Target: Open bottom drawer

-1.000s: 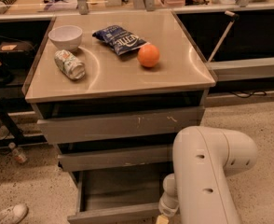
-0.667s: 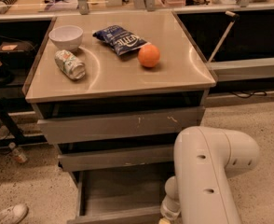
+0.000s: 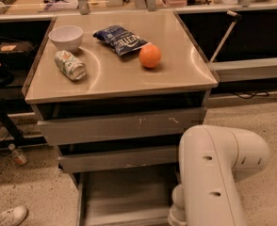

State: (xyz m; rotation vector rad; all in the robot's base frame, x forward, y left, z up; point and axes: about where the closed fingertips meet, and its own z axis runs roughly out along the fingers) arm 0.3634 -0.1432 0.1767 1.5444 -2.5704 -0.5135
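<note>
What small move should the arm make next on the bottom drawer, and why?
Probably back away: the bottom drawer already stands pulled out, its inside showing below the middle drawer. The gripper is out of view beneath the arm.

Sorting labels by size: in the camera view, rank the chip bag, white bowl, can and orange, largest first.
1. chip bag
2. white bowl and can, too alike to rank
3. orange
The gripper is out of sight, below the arm at the lower edge.

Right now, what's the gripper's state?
Gripper: out of view, below the arm at the picture's bottom edge, beside the pulled-out bottom drawer; state cannot be told.
</note>
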